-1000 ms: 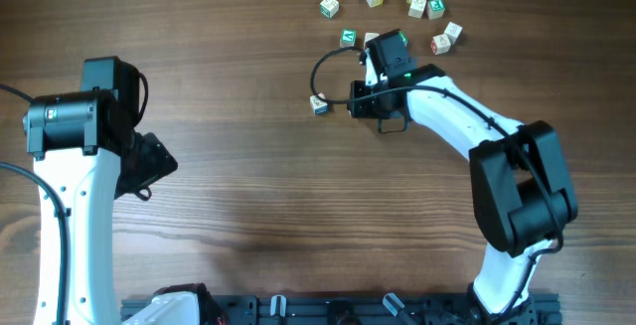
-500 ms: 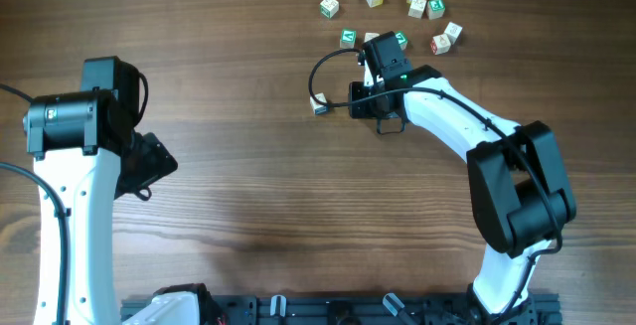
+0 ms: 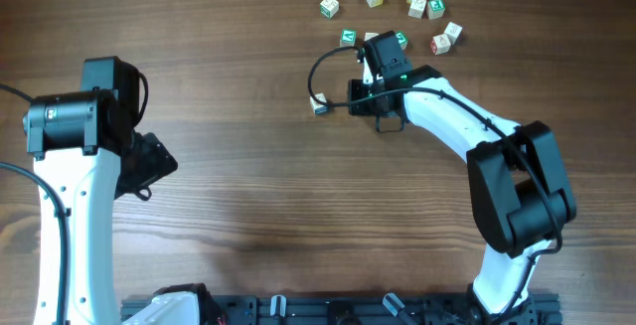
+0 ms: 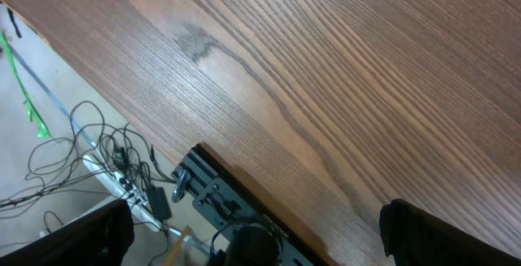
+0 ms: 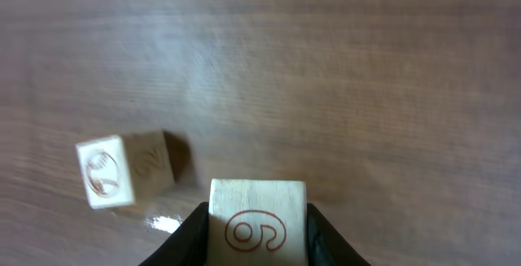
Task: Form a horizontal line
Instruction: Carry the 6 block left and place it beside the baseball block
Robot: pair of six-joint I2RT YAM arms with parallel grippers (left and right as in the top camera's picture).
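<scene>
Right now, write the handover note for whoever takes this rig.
Left pincer: open and empty, off to the left side.
Right pincer: shut on a cube with a red mark.
Lone cube: on the table just left of the held one, with a gap between them.
Loose cubes: scattered at the table's far side.
Done: no line yet.
Left: set the held cube against the lone cube, then probably add a third from the loose cubes.
</scene>
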